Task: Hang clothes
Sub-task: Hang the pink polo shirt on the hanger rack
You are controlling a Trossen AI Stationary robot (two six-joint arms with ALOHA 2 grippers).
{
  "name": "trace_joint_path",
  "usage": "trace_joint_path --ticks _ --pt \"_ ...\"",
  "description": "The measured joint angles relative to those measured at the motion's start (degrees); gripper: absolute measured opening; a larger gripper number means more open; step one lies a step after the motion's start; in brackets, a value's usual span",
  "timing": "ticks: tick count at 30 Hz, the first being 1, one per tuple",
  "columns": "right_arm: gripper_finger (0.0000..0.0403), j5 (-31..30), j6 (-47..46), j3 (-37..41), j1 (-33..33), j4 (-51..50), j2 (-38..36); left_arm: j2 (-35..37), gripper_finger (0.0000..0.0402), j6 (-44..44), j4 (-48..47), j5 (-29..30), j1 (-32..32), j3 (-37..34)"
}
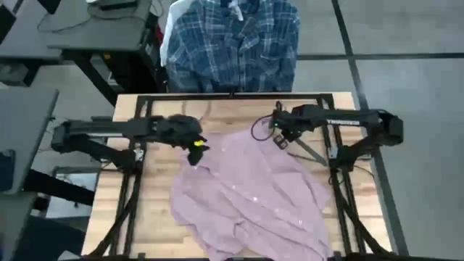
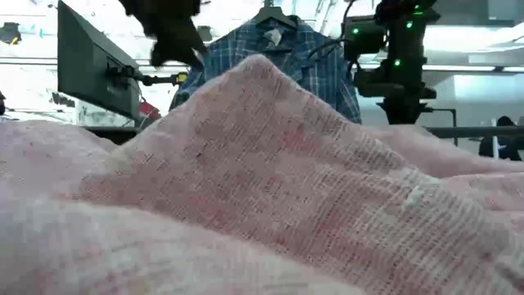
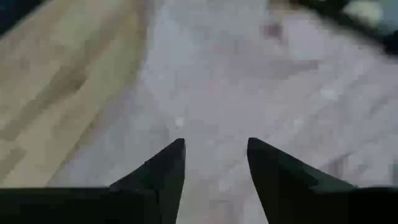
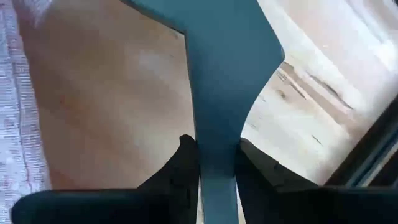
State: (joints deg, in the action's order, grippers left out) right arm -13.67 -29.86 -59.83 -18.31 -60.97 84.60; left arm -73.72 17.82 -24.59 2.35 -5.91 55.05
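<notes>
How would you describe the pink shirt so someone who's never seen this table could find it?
Start at the wooden table between the two dark arms. The pink shirt lies crumpled across its middle, under the open left gripper. Unlike the plaid shirt hanging beyond the far edge, it is plain, dusty pink and lying flat.

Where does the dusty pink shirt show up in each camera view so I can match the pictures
High view: the dusty pink soft button shirt lies spread mid-table, between both arms.
Low view: it fills the foreground.
Left wrist view: it lies under the open left claw.
Right wrist view: only an edge shows, along one side.
Shared landmark: the light wooden tabletop, bare beside the shirt in the high and both wrist views.
</notes>
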Motion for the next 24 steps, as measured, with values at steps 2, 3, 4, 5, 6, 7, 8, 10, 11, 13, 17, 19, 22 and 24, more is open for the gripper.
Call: trace_joint_path --ticks 2,3,4,5,6,7,8,10,11,13,17,19,22,24 --pt "0.0061 0.06 0.38 0.0 0.0 0.19 0.83 -5.82 0.0157 0.54 3.35 0.74 -0.16 -0.59" --pt "0.0061 0.07 0.4 -0.01 0.0 0.18 1.05 -8.75 0.0157 0.95 4.52 0.98 -0.12 -0.78" --pt "0.0061 0.1 0.61 -0.02 0.0 0.09 1.07 -11.43 0.0157 1.23 4.97 1.11 -0.08 -0.84" --pt "0.0061 0.12 0.88 -0.02 0.0 -0.12 1.07 -14.22 0.0157 1.51 5.28 1.18 -0.03 -0.85" --pt "0.0061 0.13 1.04 -0.02 0.0 -0.36 0.92 -16.7 0.0157 2.0 5.61 1.16 0.02 -0.85" --pt "0.0061 0.15 1.07 -0.02 0.0 -0.68 0.67 -19.18 0.0157 2.74 5.71 1.16 0.08 -0.85" --pt "0.0061 0.17 1.04 -0.02 0.0 -1.16 0.52 -21.52 0.0157 3.55 5.42 1.02 0.17 -0.85" --pt "0.0061 0.24 1.04 -0.02 0.0 -2.47 0.08 -25.78 0.0157 4.48 4.65 0.35 0.43 -0.85" --pt "0.0061 0.24 1.2 -0.02 0.0 -3.28 0.0 -26.82 0.0157 4.62 4.56 0.17 0.6 -0.63" --pt "0.0061 0.24 1.53 -0.07 -0.09 -5.09 -0.24 -28.38 0.0157 4.56 2.67 -0.88 0.87 -0.46" --pt "0.0061 -0.25 2.47 -0.29 -0.65 -9.05 -1.58 -29.04 0.0157 1.57 -2.7 -1.4 1.99 -0.35" --pt "0.0061 -0.98 2.52 -1.26 -1.35 -11.17 -2.42 -28.48 0.0157 -0.35 -5.71 -3.12 2.19 -0.35" --pt "0.0061 -2.11 3.21 -3.36 -2.71 -14.04 -3.89 -27.5 0.0157 -2.98 -11.09 -5.26 2.42 -0.68" --pt "0.0061 -2.86 3.92 -5.1 -3.84 -15.68 -4.62 -26.11 0.0157 -3.86 -12.65 -5.81 2.44 -2.23"
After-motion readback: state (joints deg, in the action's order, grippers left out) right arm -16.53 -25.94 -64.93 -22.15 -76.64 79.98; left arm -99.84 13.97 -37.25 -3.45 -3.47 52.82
